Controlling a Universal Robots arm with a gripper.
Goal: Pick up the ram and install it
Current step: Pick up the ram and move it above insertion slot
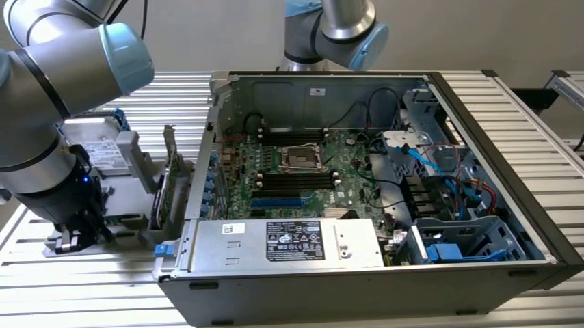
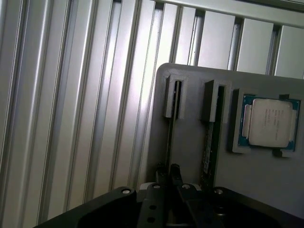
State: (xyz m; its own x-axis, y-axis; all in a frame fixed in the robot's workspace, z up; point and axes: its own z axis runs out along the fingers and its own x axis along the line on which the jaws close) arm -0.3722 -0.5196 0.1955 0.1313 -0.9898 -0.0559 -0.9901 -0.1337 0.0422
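PSU label: black sticker on the silver power supply, white print and compliance-style marks, not legible.
PSU sticker: small, white, with dark print. Unreadable.
Case sticker: small white tag on the chassis back wall, unreadable.
CPU lid: faint lines of print on the metal lid, can't make them out.
Side label: white, on the grey unit at the exterior view's left. Print illegible.

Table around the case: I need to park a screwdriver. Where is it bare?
Bare slats lie next to the holder, at the exterior view's lower left, and beside the case at that view's right. Crowded: the holder, with ram sticks and processor, and inside the case.
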